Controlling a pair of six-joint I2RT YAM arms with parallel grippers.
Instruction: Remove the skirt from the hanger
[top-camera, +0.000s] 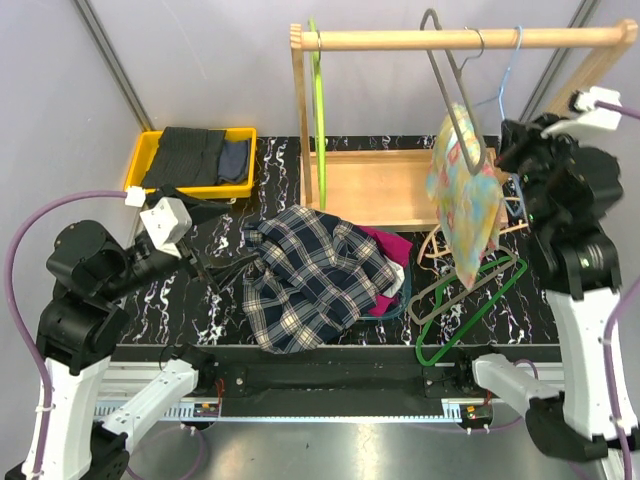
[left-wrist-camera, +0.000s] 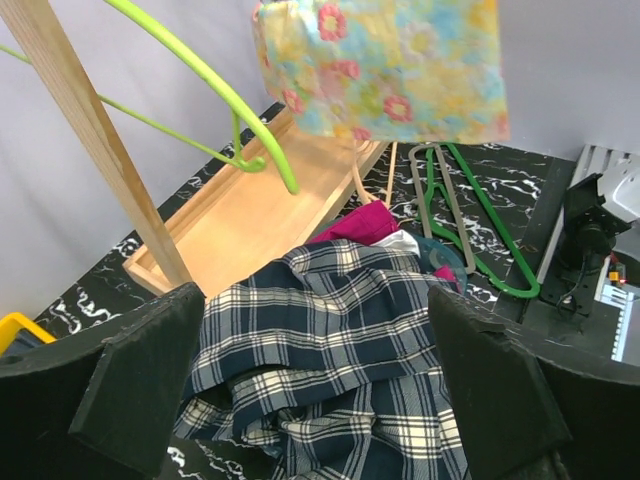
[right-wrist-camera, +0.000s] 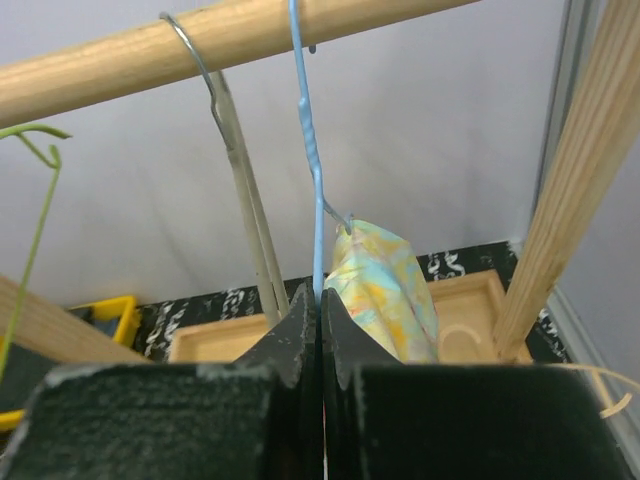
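The skirt (top-camera: 462, 195), a floral one in yellow, pink and blue, hangs off the worktop (top-camera: 225, 300) under the wooden rail (top-camera: 460, 38) of the rack, at the rail's right end. It hangs among a grey hanger (top-camera: 448, 85) and a blue hanger (top-camera: 512, 75), and which of the two bears it cannot be told.

A plaid garment (top-camera: 310, 275) lies heaped at the worktop's middle, over a magenta cloth (left-wrist-camera: 365, 222). A yellow bin (top-camera: 148, 150) of dark folded clothes stands at the far left. A lime hanger (top-camera: 318, 110) hangs at the rail's left end. A dark green hanger (top-camera: 465, 310) lies flat below the skirt.

The right end effector (right-wrist-camera: 320, 308) is clenched on the blue hanger's wire. Only the right wrist view shows this: the two fingers meet around the wire, with the skirt just behind. In the top view that grip is hidden by the arm.

The left end effector (left-wrist-camera: 320, 385) is released. Its fingers (left-wrist-camera: 140, 380) stand wide apart above the plaid garment, touching nothing. The left wrist view shows the skirt's lower hem and the rack's wooden tray (left-wrist-camera: 250, 215) beneath it.
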